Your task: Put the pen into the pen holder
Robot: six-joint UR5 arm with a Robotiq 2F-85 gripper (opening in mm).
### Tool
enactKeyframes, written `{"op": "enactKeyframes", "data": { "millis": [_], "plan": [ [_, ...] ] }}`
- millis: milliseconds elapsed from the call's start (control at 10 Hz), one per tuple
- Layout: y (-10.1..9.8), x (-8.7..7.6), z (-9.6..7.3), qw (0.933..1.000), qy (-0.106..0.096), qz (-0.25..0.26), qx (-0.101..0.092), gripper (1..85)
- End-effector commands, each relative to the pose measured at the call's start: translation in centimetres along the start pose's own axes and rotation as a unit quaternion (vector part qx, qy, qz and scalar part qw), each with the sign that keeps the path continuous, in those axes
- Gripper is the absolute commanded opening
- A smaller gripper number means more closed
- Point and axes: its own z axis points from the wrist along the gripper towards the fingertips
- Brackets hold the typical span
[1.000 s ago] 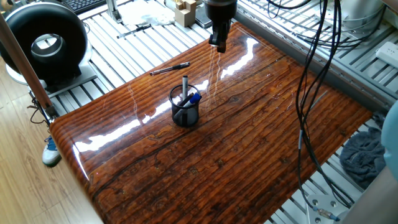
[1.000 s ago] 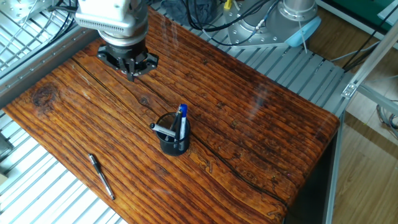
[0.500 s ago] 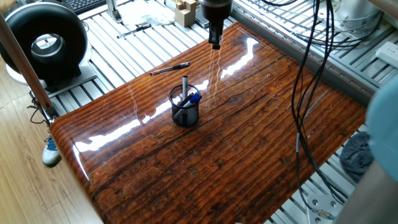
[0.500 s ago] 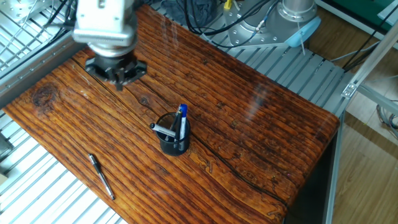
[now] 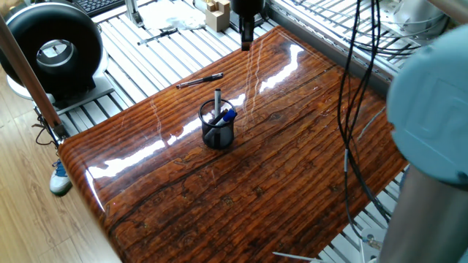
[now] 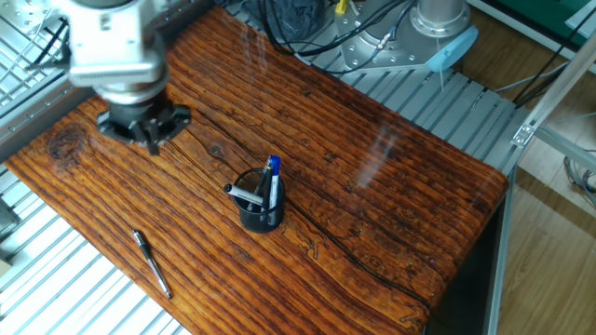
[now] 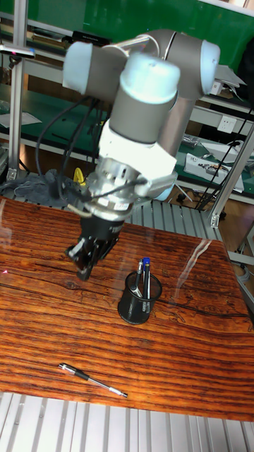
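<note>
The pen (image 5: 199,80) (image 6: 152,264) (image 7: 92,380) is slim and dark and lies flat on the wooden table near one edge. Near the table's middle stands the pen holder (image 5: 218,124) (image 6: 260,201) (image 7: 139,288), a black mesh cup with a grey pen and a blue-capped pen in it. My gripper (image 5: 247,40) (image 6: 149,138) (image 7: 83,267) hangs above the table beside the cup, well apart from the pen and the holder. Its fingers point down, look pressed together and hold nothing.
The wooden table (image 5: 292,168) is glossy with glare. Black cables (image 5: 358,88) hang over its right side. A round black device (image 5: 55,47) sits off the left corner. Metal slatted benches surround the table. A grey cloth (image 7: 35,187) lies behind it.
The gripper has slid sideways over the table away from its earlier spot, ending nearer the side where the pen lies. The pen and holder have not moved.
</note>
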Motion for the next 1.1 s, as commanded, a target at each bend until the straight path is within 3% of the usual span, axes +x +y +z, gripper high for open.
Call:
{"op": "enactKeyframes", "data": {
  "millis": [0,200,500,800,1000],
  "plan": [
    [-0.5,-2.1,1.8,0.9991,-0.019,-0.031,-0.022,15.3],
    [0.2,-3.1,3.2,0.9982,-0.026,-0.039,-0.036,21.3],
    [-0.9,-3.5,4.9,0.9990,-0.016,-0.037,-0.017,23.3],
    [-2.0,-5.1,5.6,0.9983,-0.022,-0.053,0.001,27.0],
    [-1.8,-5.2,5.6,0.9983,-0.021,-0.055,-0.004,27.0]
  ]
}}
